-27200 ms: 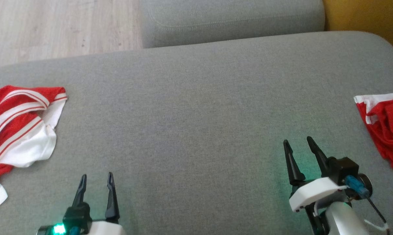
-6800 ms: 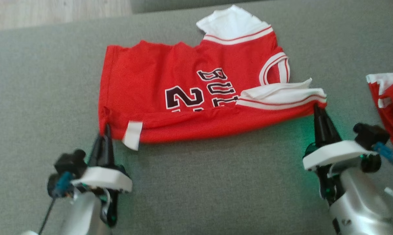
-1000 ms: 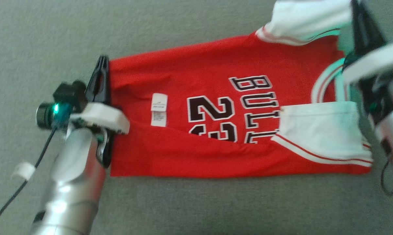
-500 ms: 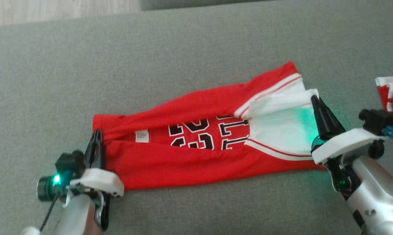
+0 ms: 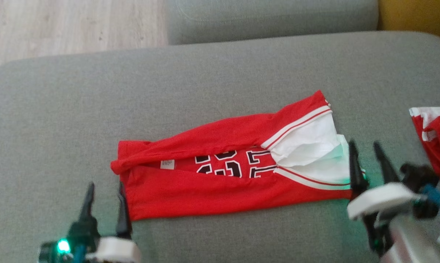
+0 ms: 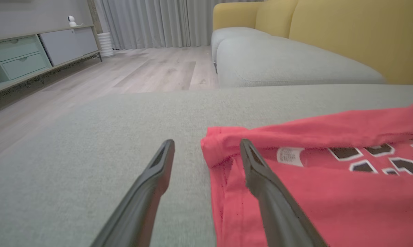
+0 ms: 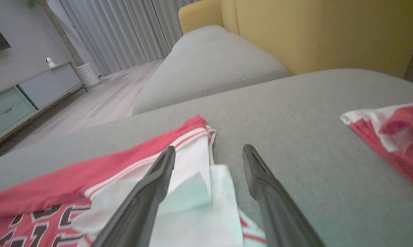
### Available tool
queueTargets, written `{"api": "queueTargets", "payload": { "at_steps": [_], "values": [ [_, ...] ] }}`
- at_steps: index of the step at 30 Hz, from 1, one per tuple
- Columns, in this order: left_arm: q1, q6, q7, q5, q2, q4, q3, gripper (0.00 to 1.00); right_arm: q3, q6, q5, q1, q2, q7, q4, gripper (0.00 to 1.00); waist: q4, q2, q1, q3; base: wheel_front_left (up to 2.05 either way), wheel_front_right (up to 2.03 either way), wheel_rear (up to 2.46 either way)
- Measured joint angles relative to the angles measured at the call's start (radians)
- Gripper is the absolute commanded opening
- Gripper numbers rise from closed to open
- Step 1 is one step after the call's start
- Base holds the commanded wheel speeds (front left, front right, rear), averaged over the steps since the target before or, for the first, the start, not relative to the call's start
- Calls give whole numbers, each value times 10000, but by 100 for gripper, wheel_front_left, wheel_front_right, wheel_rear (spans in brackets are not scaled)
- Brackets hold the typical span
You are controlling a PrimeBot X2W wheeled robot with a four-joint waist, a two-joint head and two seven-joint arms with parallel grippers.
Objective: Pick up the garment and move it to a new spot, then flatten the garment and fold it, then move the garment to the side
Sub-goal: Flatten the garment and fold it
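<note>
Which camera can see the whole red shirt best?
The head view: the red shirt lies whole on the grey cushion, from hem to white trim. The left wrist view catches its hem end, with the label and some numbers. The right wrist view catches its white-trimmed end.

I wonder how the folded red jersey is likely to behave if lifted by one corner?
The red jersey looks thin and floppy: its upper fold lies wrinkled, so it would probably droop and unfold. It seems light, leaving the grey cushion undented. Pushed, it would likely bunch on that rough fabric rather than slide.
</note>
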Motion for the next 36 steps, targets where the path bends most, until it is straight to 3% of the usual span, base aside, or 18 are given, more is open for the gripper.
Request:
{"api": "queueTargets", "payload": {
  "at_steps": [4, 10, 21, 30, 31, 32, 33, 36],
  "values": [
    [688, 92, 0, 19, -13, -98, -278, 100, -247, 0, -594, 748, 443, 0, 171, 100, 116, 0, -1, -289, 0, 0, 0],
    [697, 94, 0, -119, -8, -111, -669, 100, -401, 0, -991, 670, 493, 0, 477, 100, 241, 0, 1, -170, 0, 0, 0],
    [-252, 272, 0, -683, -13, -59, -1624, 100, -127, 0, -1302, -2050, 79, 52, 2882, 100, 645, 0, 4, 846, 0, 0, 0],
    [-288, 355, 0, -696, -12, 174, -1695, 100, -128, 0, -815, -2787, 102, 439, 4673, 100, 1051, 0, 2, 1092, 0, 0, 0],
    [-289, 355, 0, -696, -12, 174, -1689, 100, -113, 0, -591, -2795, 121, 535, 4719, 82, 1046, 0, 1, 1083, 0, 0, 0],
    [-289, 355, 0, -696, -12, 174, -1687, 100, -42, 0, -337, -2801, 132, 623, 4723, 12, 1034, 0, 1, 1072, 0, 0, 0],
    [-289, 355, 0, -698, -12, 174, -1685, 100, 84, 0, -144, -2801, 128, 683, 4721, 0, 1017, 0, 1, 1063, 0, 0, 0],
    [-291, 355, 0, -792, -12, 174, -1684, 100, 196, 0, 548, -2787, 113, 796, 4713, 0, 933, 0, 1, 1047, 0, 0, 0]
  ]
}}
